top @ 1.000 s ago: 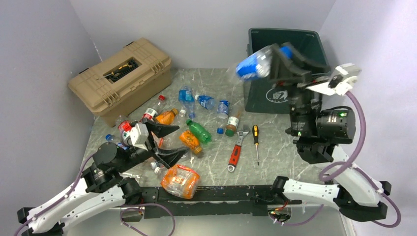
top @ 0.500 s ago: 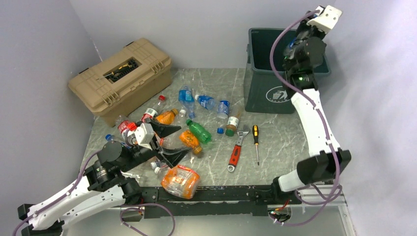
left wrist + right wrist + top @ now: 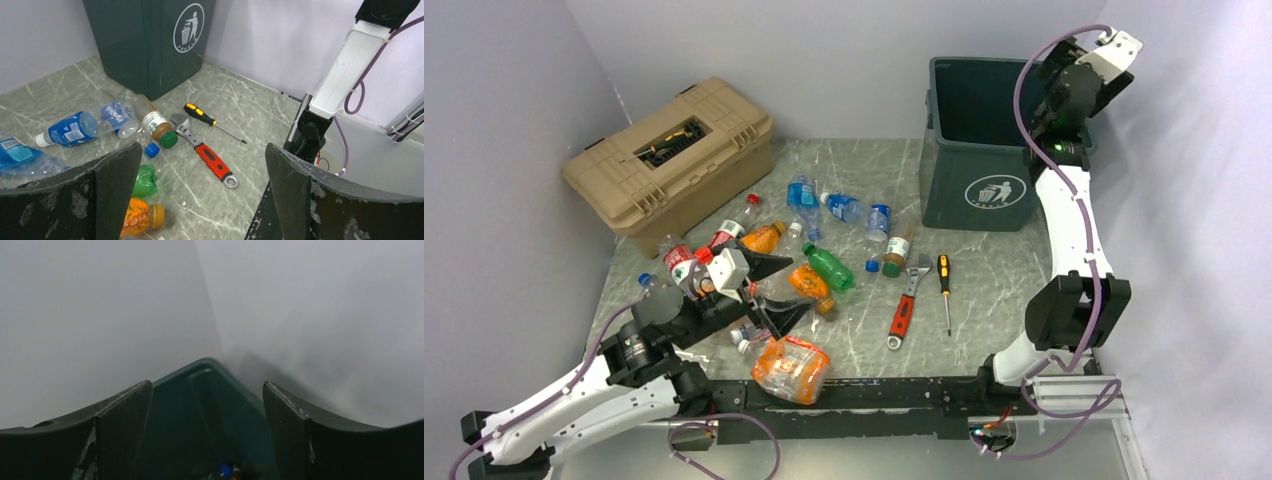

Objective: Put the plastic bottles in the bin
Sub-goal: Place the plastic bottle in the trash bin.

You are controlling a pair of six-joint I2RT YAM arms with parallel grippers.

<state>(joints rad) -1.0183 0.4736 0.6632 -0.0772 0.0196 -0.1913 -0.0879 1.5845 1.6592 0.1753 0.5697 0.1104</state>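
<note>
Several plastic bottles lie on the table's left half: a big crushed orange one (image 3: 790, 367), a green one (image 3: 828, 267), a small orange one (image 3: 809, 284) and clear blue-labelled ones (image 3: 839, 206). My left gripper (image 3: 779, 290) hovers open and empty well above this pile; its wrist view shows the green bottle (image 3: 145, 180) and an orange bottle (image 3: 140, 217) by the left finger. The dark green bin (image 3: 979, 190) stands at the back right. My right gripper (image 3: 1052, 105) is high over the bin's right rim, open (image 3: 206, 385) and empty. Below it is the bin's inside (image 3: 200, 410), with a blue cap (image 3: 226, 471) deep down.
A tan toolbox (image 3: 669, 160) sits at the back left. A red-handled wrench (image 3: 904, 310) and a screwdriver (image 3: 944, 290) lie between the bottles and the right arm. A blue-capped bottle lies near the wrench. Walls close in behind and on both sides.
My right arm carried a blue-labelled bottle across and down to the bin, then opened; the bottle is gone from its jaws. The left gripper shifted slightly.
</note>
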